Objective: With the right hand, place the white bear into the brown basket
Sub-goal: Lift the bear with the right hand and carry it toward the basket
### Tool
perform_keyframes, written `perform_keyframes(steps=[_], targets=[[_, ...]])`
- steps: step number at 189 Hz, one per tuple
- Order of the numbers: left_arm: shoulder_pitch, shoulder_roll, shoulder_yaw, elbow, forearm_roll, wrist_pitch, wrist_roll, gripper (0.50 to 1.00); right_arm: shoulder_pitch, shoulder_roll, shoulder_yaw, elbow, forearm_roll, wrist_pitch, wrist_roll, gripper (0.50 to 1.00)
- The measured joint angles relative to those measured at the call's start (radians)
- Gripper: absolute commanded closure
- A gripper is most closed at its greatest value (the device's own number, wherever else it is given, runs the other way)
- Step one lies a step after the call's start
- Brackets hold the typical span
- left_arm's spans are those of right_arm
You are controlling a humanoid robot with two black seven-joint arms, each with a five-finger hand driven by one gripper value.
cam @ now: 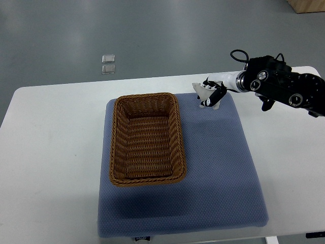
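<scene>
Top view: just beyond the far right corner of the brown basket (147,139), the right hand (213,93) closes its dark fingers on the white bear (202,93) over the blue mat (218,168), apparently mid-pickup, with a lift and carry leftward into the empty basket next.

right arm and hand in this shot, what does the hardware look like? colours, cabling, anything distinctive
Only the right arm shows. Its links are glossy black housings with round silver-ringed joint caps. A black cable loops out above the wrist, next to a white cylindrical forearm section. The right hand is small, with black fingers and white parts. No readable markings. The left arm is out of view.
</scene>
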Motion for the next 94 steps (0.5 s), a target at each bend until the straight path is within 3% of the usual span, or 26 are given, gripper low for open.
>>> perform_keyframes(steps=[59,94], targets=[[0.0,0.0,0.0,0.0,0.0,0.0,0.0,0.5,0.277,-0.201,-0.005,0.185,0.053,0.087,-0.01,1.0],[0.0,0.0,0.0,-0.006,0.0,-0.001,0.0,0.5,0.333,-0.213,-0.012,0.235,0.062,0.097,-0.012,1.0]])
